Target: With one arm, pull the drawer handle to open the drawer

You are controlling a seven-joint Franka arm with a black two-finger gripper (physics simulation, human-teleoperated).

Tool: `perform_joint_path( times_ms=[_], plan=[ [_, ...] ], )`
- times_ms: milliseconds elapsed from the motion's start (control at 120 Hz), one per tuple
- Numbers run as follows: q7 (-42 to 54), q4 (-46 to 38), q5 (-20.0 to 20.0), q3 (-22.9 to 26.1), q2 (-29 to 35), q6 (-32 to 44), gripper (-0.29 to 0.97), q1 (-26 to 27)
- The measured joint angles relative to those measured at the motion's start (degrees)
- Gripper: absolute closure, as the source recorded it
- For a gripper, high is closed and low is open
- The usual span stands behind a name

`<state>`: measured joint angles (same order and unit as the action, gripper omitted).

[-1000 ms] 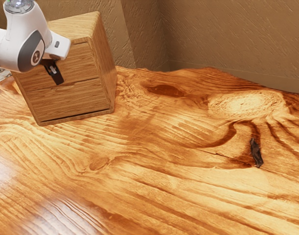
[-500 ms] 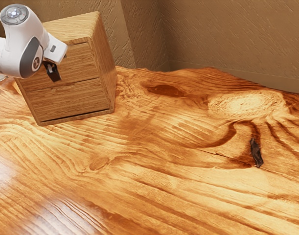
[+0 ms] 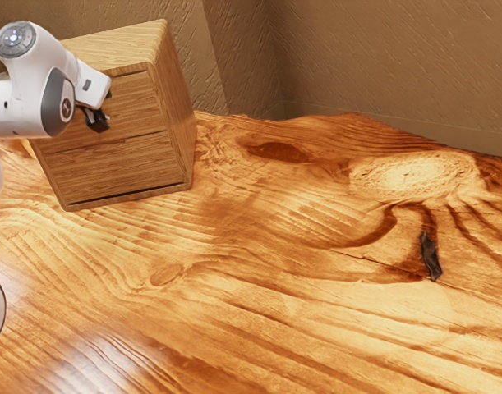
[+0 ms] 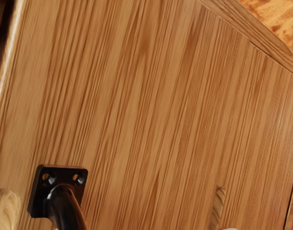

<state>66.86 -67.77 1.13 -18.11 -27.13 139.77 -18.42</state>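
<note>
Exterior camera above table [image 3: 316, 271], facing cabinet [image 3: 164, 90], wrist camera close against drawer front [image 4: 160, 120], shared by both

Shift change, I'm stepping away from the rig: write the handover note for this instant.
The gripper is at the upper drawer front, by its black handle; its grip can't be read. The cabinet stands on the table, at the exterior view's left. Done: reach to the handle. The drawer looks flush, not yet open. Left: confirm the grip, pull straight out.
</note>
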Motion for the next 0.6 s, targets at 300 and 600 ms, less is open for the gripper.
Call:
perform_joint_path(
  times_ms=[300, 600],
  plan=[
    [2.74, -2.59, 2.00, -0.10, 0.92, 0.44, 0.06, -1.24],
    [4.32, -11.82, 1.99, 0.24, 7.71, 0.78, -0.01, -1.16]
  ],
)
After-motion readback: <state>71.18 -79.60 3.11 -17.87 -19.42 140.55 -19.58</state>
